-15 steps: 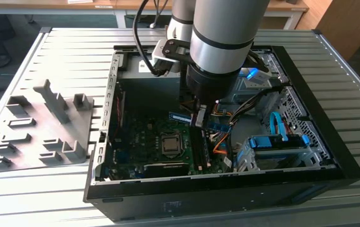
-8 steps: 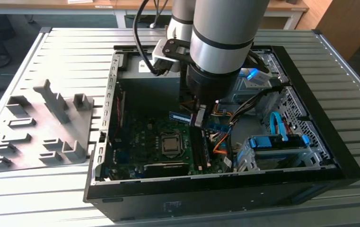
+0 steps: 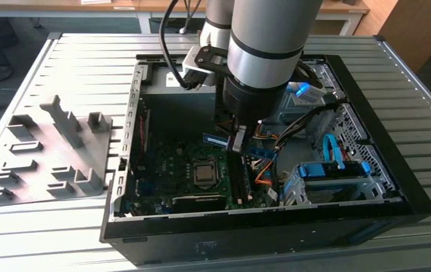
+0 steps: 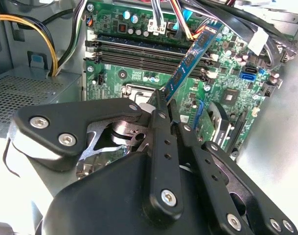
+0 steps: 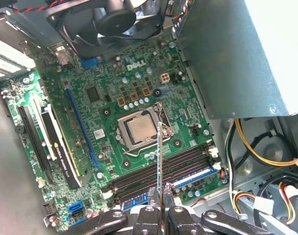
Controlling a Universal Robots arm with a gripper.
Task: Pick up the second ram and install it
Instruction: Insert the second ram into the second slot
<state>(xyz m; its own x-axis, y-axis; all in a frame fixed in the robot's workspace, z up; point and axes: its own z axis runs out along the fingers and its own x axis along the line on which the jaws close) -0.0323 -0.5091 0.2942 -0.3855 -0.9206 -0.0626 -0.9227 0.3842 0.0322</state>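
**A:** How far along is it with the 2nd ram?

**B:** Picked up, I'd say, but not put in. The gripper has its 2 fingers pinched tight on the strip. The rest juts out past the tips, clear of the board.

**A:** Where is that in the exterior view?

**B:** Right in the middle of the frame, inside the open computer case. The arm comes down from the top centre. The strip shows blue beside the gripper, above the motherboard in the lower middle.

**A:** Is it over the slots?

**B:** Near enough. In the first wrist view it is edge-on, a thin line running from the gripper toward the processor socket. It passes over the long black slots at an angle to them. It looks to be hanging above them, not touching, though I can't judge the gap.

**A:** So what's left?

**B:** The install itself, because it isn't seated in any slot. 1 slot seems to have a blue strip in it already, but I can't be sure.
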